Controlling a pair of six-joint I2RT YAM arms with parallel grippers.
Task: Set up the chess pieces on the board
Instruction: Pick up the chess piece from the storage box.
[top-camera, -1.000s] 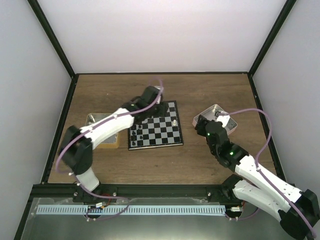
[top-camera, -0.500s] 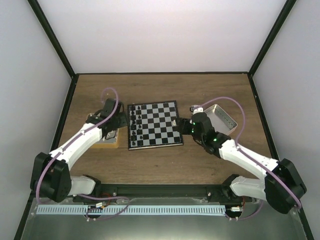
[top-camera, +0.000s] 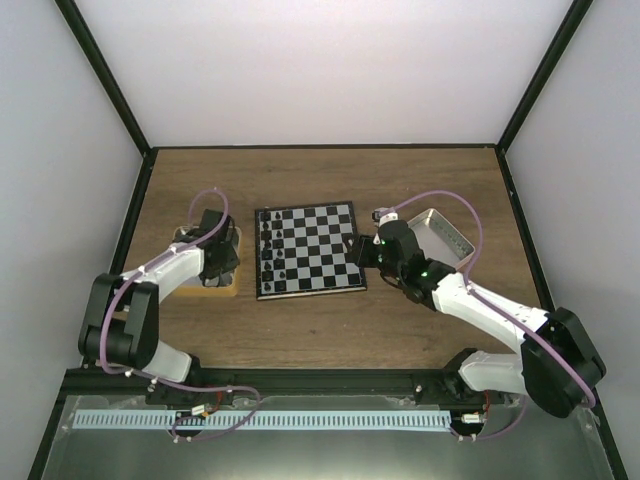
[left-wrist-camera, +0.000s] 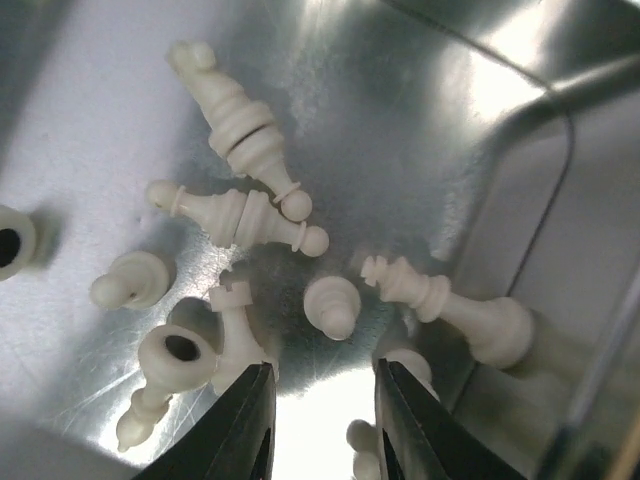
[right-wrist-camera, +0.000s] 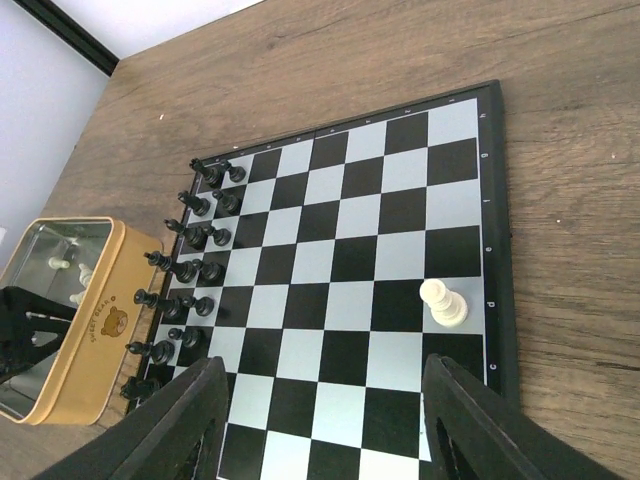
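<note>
From the near edge of the counter (top-camera: 300, 320), my left arm (top-camera: 170, 265) folds at the elbow and reaches toward the left edge. My right arm (top-camera: 480, 310) stretches low from the near right corner toward the middle.

The left claw (top-camera: 215, 255) is down inside the tan tin (top-camera: 215, 288) by the left edge. Its wrist view looks into the tin. There the left claw (left-wrist-camera: 320, 430) has its fingers a narrow gap apart with nothing between them, above cream pieces (left-wrist-camera: 250, 215) lying tumbled on the metal floor. One of them is just beside the left finger.

The right claw (top-camera: 362, 250) hangs at the right side of the board (top-camera: 320, 265), which lies mid-counter. In the wrist view the right claw (right-wrist-camera: 325, 430) is spread wide and empty. That view also shows a white piece (right-wrist-camera: 442, 302) standing upright near the board's right border. Black pieces (right-wrist-camera: 190, 270) stand in two files along the board's side nearest the tin.

Beyond the right claw, toward the right edge, sits a silver tray (top-camera: 445, 232).
</note>
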